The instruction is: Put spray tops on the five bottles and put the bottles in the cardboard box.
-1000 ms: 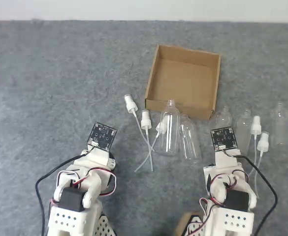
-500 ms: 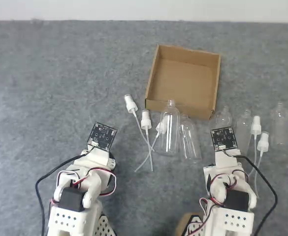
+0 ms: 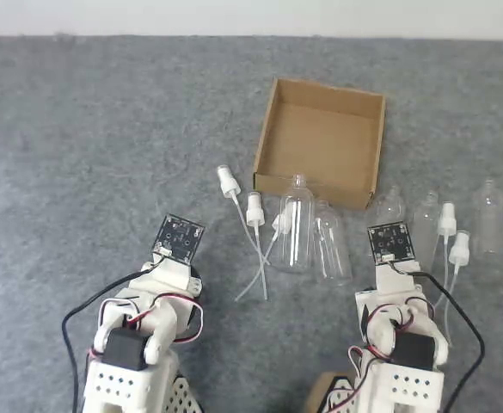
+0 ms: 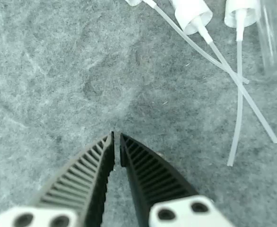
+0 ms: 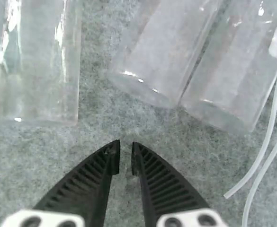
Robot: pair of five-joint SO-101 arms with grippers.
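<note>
Five clear bottles lie on the grey carpet in the high view: two side by side (image 3: 296, 225) (image 3: 330, 243) in front of the cardboard box (image 3: 320, 142), and three further right (image 3: 389, 206) (image 3: 425, 219) (image 3: 489, 215). Three white spray tops (image 3: 228, 182) (image 3: 255, 209) (image 3: 281, 224) with long tubes lie left of the bottles, and two more (image 3: 447, 219) (image 3: 459, 248) lie among the right-hand ones. My left gripper (image 4: 115, 137) is shut over bare carpet, short of two spray tops (image 4: 192, 16) (image 4: 242, 12). My right gripper (image 5: 124, 145) is shut, empty, just short of the bottle bases (image 5: 162, 47) (image 5: 233, 71).
The left arm (image 3: 161, 288) and right arm (image 3: 395, 292) sit folded at the near edge. The box is open at the top with nothing inside. Open carpet stretches to the left and behind the box.
</note>
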